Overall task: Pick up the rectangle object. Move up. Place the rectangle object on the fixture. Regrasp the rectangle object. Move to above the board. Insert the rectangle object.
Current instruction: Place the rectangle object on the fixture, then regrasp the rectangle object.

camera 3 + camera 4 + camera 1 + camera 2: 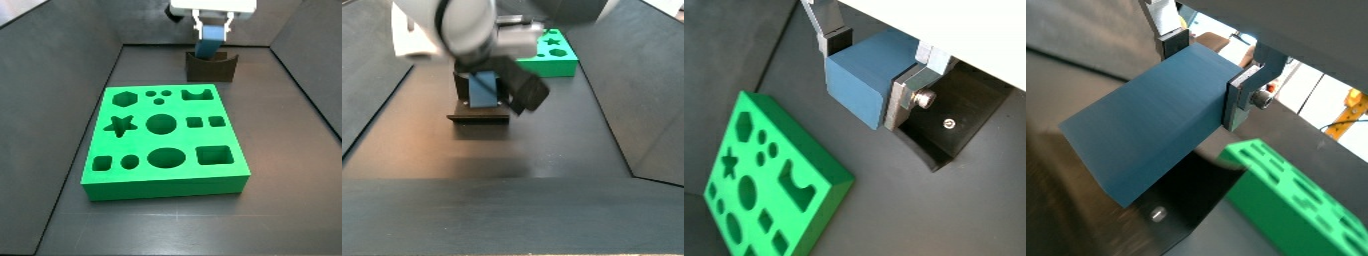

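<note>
Claw (871,72) clamps rectangle object (863,75) over fixture (211,67).

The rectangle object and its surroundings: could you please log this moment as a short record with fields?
gripper: behind the board, above the fixture, shut on the rectangle object
rectangle object: blue-grey block clamped between the fingers, over the fixture
fixture: dark, on the floor behind the board
board: green slab, cutouts all unfilled
contact block–fixture: cannot tell

The tool (214,33) holds the rectangle object (211,44) above the fixture (211,68), behind the board (163,140).
</note>
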